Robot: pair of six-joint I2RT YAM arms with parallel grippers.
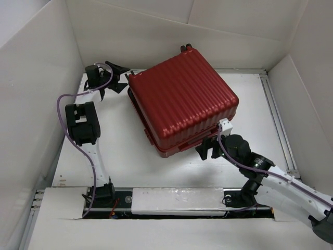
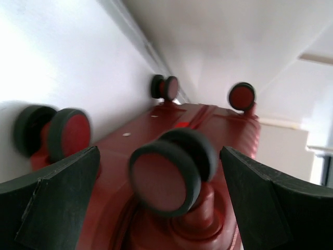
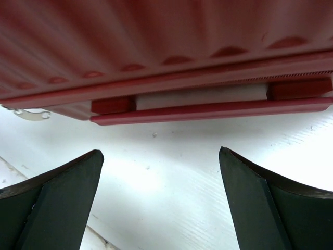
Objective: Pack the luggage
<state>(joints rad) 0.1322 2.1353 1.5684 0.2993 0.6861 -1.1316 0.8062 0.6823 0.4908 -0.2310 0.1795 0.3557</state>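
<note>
Luggage, top view: dark-red ribbed luggage point(image 1: 182, 99) lay flat near the centre of the table point(image 1: 130, 172), shells together; whether it was latched could not be told
Long axis, top view: judged to run from the wheel end at 11 o'clock to the handle end at 5 o'clock
Left arm, top view: left gripper point(image 1: 115, 78) sat at the luggage's 10 o'clock corner, just beside the wheel end, jaws apart and empty
Right arm, top view: right gripper point(image 1: 207, 148) sat just off the luggage's 5 o'clock edge, jaws apart and empty
Left wrist view: left fingers point(image 2: 57, 203) were spread wide; one wheel point(image 2: 166, 177) stood between them, touching neither; other wheels point(image 2: 165, 87) sat farther off, toward 9, 12 and 1 o'clock
Right wrist view: right fingers point(image 3: 57, 203) were spread wide over bare table; the carry handle point(image 3: 208, 112) lay crosswise at 12 o'clock, ahead of the tips, not between them
Deciding relation: each arm faced one end of the axis; the left looked better placed, a wheel already standing between its jaws
Task state: judged closed; contents hidden
</note>
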